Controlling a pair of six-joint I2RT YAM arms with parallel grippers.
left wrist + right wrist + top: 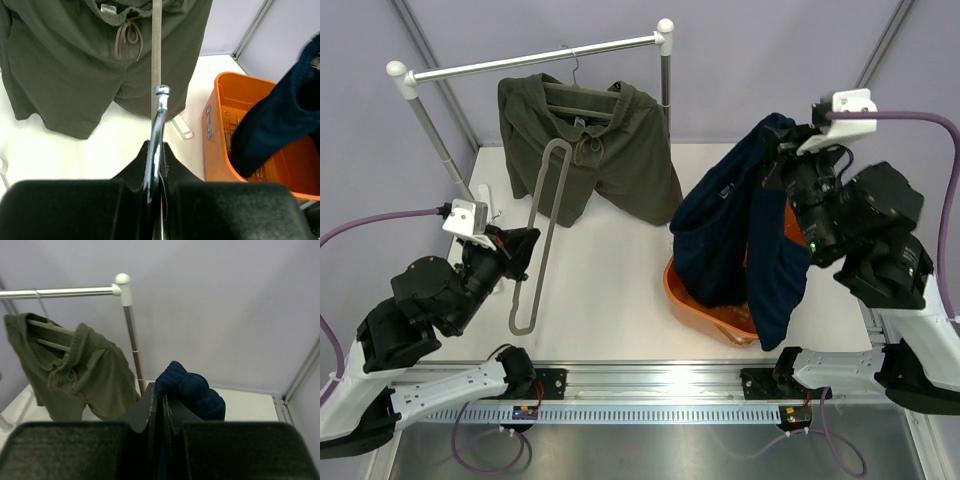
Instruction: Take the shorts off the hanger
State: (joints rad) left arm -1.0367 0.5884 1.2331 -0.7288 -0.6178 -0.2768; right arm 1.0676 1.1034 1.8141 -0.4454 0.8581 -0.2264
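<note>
The shorts [590, 150] hang by their waistband on a hanger [582, 95] hooked over the rail [535, 58], legs draped just above the back of the bench [610, 290]. A long grey metal loop [156, 50] rises in front of the drawstring; contact cannot be told.

To do this step well, I judge the waistband should be worked sideways off one hanger shoulder first, not dragged straight down, or the hanger may jump off the rail.

The left arm sits low and folded, left jaws shut tight on one side of the loop. The right arm is raised, right jaws pinched on a navy garment [730, 230] dangling into an orange basket [695, 300]; it should let go before helping.
</note>
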